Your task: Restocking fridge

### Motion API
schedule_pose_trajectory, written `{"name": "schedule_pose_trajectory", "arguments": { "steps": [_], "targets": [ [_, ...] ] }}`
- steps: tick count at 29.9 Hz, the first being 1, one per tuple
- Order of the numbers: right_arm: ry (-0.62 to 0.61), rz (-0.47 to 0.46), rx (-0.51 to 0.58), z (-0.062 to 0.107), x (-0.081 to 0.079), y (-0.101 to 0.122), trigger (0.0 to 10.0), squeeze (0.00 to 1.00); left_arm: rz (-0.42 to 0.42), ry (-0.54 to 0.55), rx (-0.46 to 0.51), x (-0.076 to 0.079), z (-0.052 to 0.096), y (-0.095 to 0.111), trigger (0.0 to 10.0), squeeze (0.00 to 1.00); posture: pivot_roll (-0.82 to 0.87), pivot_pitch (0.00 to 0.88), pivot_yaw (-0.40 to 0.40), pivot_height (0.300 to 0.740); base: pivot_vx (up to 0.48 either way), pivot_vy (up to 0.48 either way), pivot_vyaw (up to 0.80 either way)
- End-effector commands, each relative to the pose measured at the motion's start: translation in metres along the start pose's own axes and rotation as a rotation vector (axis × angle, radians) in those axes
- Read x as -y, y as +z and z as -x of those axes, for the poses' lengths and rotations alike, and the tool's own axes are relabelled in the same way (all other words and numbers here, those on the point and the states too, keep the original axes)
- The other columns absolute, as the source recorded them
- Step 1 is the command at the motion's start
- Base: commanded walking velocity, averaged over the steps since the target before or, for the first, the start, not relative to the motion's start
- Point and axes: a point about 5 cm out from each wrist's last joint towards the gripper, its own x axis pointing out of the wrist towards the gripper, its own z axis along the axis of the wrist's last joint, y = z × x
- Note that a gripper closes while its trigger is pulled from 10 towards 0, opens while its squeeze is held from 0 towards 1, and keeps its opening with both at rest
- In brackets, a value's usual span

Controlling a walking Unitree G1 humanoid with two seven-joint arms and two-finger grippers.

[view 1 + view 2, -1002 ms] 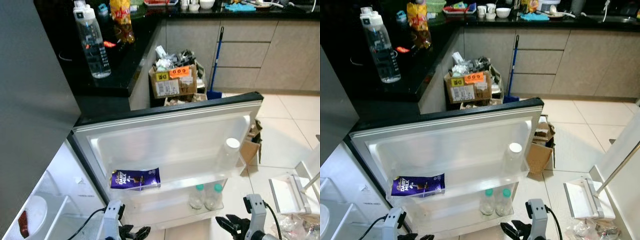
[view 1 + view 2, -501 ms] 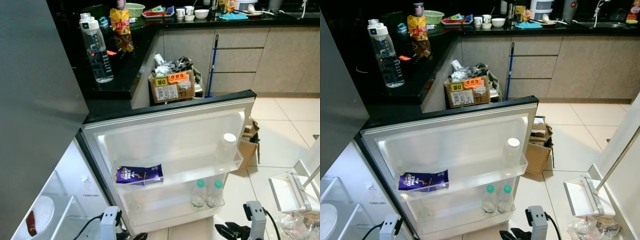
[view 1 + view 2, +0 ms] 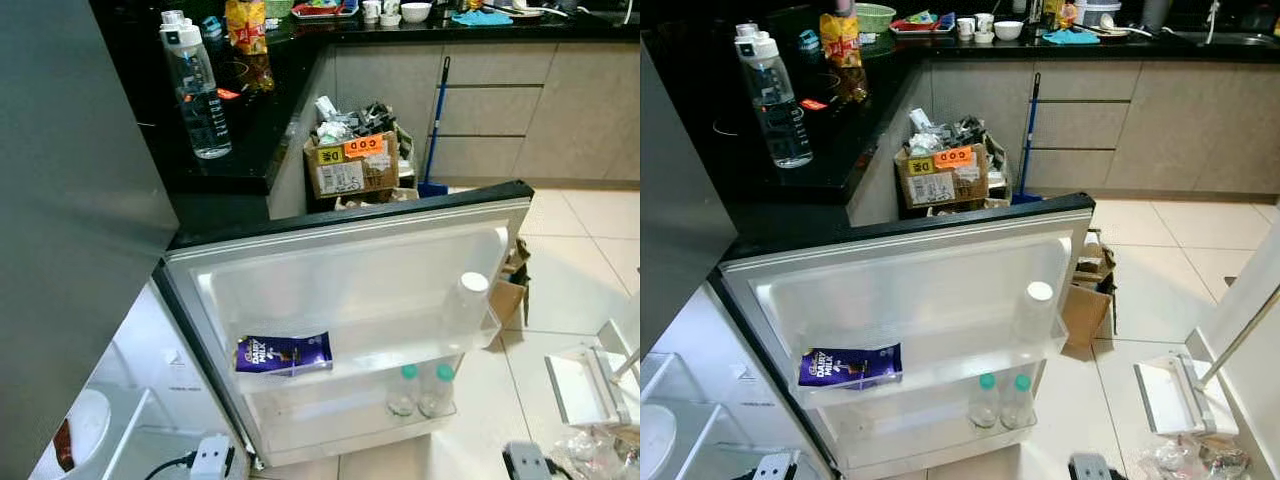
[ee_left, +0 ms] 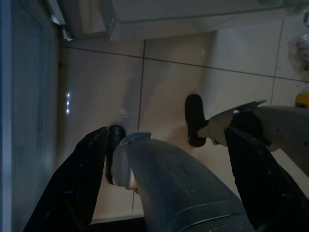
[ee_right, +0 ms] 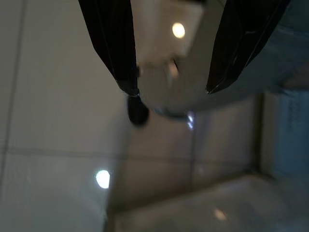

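**Before the open fridge door: arms drop low, nothing in hand yet**

Below the head cam's lower edge, both arms have sunk since a sec ago: black fingers that were up in front of the door shelves are gone from that view, leaving just the wrist housings. Camera has also shifted a bit, so part of that is the view moving, not the arms alone.

Left gripper, seen from its wrist cam, hangs over pale floor tile w/ fingers spread wide, nothing between them. Right gripper likewise points at the floor, fingers apart, empty.

Fridge door stands open toward the robot. Upper door shelf holds a purple chocolate pack lying flat at its left end and a white-capped bottle upright at the right end. Lower shelf has two green-capped bottles side by side, touching or nearly so. Big clear water bottle stands on the black counter behind the door, well apart from both grippers; snack bag further back.

Reading: no item picked up. Restock prob. at an early or between-items stage; the counter bottle looks the likeliest next grab, but that's a guess.
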Motion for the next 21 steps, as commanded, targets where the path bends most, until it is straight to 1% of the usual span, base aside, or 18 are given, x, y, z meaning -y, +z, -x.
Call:
{"name": "schedule_pose_trajectory", "arguments": {
  "steps": [1, 3, 4, 6, 13, 16, 19, 20, 21],
  "targets": [
    [-0.016, 0.009, -0.041, 0.001, -0.001, -0.009, 10.0, 0.00, 0.019, 0.006, -0.012, -0.001, 0.001, -0.004, 10.0, 0.00, -0.06, 0.000, -0.003, 0.740, 0.000, -0.296, 0.00],
    [-0.017, 0.006, -0.078, 0.003, -0.003, -0.020, 10.0, 0.00, 0.046, -0.013, -0.008, 0.003, -0.001, -0.004, 10.0, 0.00, -0.07, 0.000, -0.002, 0.740, 0.000, -0.480, 0.00],
    [-0.017, 0.006, -0.078, 0.003, -0.003, -0.020, 10.0, 0.00, 0.046, -0.013, -0.008, 0.003, -0.001, -0.004, 10.0, 0.00, -0.07, 0.000, -0.002, 0.740, 0.000, -0.480, 0.00],
    [-0.024, -0.011, -0.110, 0.004, -0.005, -0.030, 10.0, 0.00, 0.051, -0.019, -0.011, 0.006, -0.002, -0.005, 10.0, 0.00, -0.07, 0.000, -0.003, 0.740, 0.000, -0.480, 0.00],
    [-0.049, -0.021, -0.110, 0.005, -0.003, -0.032, 10.0, 0.00, 0.037, -0.027, -0.022, 0.009, -0.004, -0.005, 10.0, 0.00, -0.07, 0.000, -0.003, 0.740, 0.000, -0.480, 0.00],
    [-0.061, -0.020, -0.094, 0.006, 0.001, -0.028, 10.0, 0.00, 0.037, -0.030, -0.027, 0.010, -0.004, -0.007, 10.0, 0.00, -0.07, 0.000, -0.002, 0.740, 0.000, -0.480, 0.00],
    [-0.036, 0.000, -0.102, 0.006, 0.000, -0.028, 10.0, 0.00, 0.040, -0.030, -0.027, 0.009, -0.004, -0.007, 10.0, 0.00, -0.07, 0.000, -0.002, 0.740, 0.000, -0.480, 0.67],
    [-0.015, 0.035, -0.117, 0.006, -0.002, -0.029, 10.0, 0.00, 0.043, -0.029, -0.029, 0.009, -0.003, -0.008, 10.0, 0.00, -0.07, 0.000, -0.002, 0.740, 0.000, -0.480, 0.74],
    [-0.010, 0.042, -0.120, 0.006, -0.002, -0.029, 10.0, 0.00, 0.045, -0.029, -0.029, 0.009, -0.003, -0.008, 10.0, 0.00, -0.07, 0.000, -0.002, 0.740, 0.000, -0.480, 0.74]
  ]
}}
